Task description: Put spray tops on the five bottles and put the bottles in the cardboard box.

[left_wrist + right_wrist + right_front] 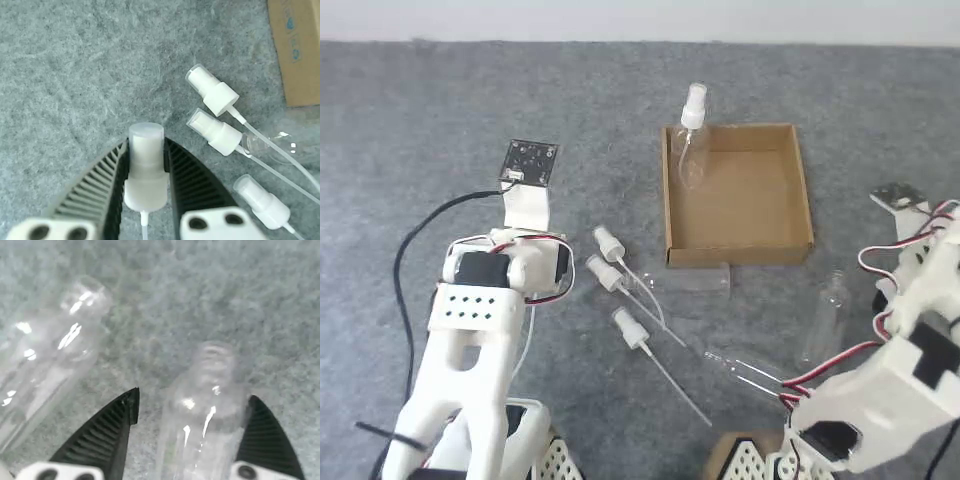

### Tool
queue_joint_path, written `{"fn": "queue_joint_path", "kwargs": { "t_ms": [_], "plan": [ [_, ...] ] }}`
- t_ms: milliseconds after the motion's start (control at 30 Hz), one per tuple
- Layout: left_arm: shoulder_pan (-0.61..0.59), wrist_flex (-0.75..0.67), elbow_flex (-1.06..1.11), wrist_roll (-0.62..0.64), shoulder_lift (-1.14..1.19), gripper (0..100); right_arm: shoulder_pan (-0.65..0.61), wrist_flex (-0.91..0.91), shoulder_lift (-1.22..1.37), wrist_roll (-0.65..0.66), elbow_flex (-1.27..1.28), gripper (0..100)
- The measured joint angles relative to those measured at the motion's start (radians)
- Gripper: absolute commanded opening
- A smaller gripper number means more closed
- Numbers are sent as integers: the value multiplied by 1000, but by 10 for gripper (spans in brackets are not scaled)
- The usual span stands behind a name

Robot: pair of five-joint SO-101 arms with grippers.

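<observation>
Clamped in left gripper (146,146): 1 spray top (146,172), tube dangling. Spread wide around lying bottle (207,390): right gripper (192,399) (nothing gripped). Risk: pushing it on off-centre closing. 1 capped bottle (690,150) in cardboard box (740,254).

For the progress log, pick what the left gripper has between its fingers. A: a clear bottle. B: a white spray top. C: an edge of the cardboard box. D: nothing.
B: the left wrist view shows the left gripper shut tight against the sides of a white spray top.
</observation>
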Motion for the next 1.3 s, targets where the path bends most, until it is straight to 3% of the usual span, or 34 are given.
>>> {"fn": "queue_joint_path", "kwargs": {
  "t_ms": [200, 400, 567, 700, 967, 1167, 1300],
  "plan": [
    [0, 0, 0, 0, 0, 13, 26, -14, 69, 0, -15, 166],
    [0, 0, 0, 0, 0, 13, 29, -15, 71, 0, -18, 6],
    [0, -35, 0, 0, 0, 13, 29, -6, 71, -2, -40, 6],
    [0, -44, -3, 0, -25, 13, -14, 48, 12, -92, -89, 6],
    [0, 115, -187, -3, -181, 13, -292, 107, -351, -350, -64, 6],
    [-2, 258, -425, -3, -239, 13, -623, 87, -658, -537, 101, 6],
    [-2, 281, -562, -3, -239, 12, -855, 72, -816, -641, 163, 6]
  ]
}}
